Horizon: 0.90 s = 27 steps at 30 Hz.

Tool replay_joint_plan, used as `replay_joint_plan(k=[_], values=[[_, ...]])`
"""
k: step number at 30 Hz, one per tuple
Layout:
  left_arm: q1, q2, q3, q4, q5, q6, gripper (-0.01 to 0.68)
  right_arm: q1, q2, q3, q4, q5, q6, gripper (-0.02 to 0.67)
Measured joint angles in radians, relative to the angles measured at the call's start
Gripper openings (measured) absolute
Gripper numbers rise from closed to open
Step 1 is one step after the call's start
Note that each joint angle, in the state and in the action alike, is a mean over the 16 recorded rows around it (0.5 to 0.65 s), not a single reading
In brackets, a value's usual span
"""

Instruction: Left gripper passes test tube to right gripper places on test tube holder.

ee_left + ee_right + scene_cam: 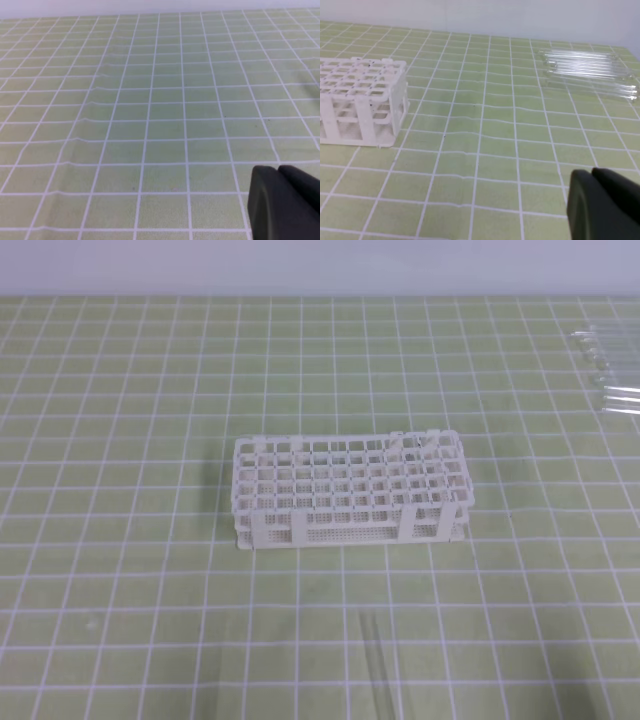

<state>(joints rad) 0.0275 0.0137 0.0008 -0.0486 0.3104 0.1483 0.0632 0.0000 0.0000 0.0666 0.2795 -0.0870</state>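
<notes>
Task status: not started, judged from the layout. The test tube (377, 665) lies flat on the tabletop (120, 570), in front of the test tube holder (350, 490), which holds no tubes.

Left claw (285, 205): only a dark corner shows; opening cannot be determined, and nothing is seen in its grip. Right claw (602, 205): likewise.

A bunch of spare tubes (590, 72) lies well ahead of the right claw, with the holder ahead to its left. No obstruction visible.

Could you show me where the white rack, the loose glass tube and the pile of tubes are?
test tube holder (350, 490): high view, middle of its top grid.
test tube (378, 665): high view, mid-length, lying in front of the rack.
bunch of tubes (590, 72): right wrist view, centre of the pile.
</notes>
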Motion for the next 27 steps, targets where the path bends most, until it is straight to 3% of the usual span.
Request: replay_joint_plan(k=[27], values=[[0.0, 0.001, 0.008, -0.003, -0.046, -0.001, 0.0, 0.0, 0.0, 0.0, 0.0, 0.0, 0.0, -0.002]])
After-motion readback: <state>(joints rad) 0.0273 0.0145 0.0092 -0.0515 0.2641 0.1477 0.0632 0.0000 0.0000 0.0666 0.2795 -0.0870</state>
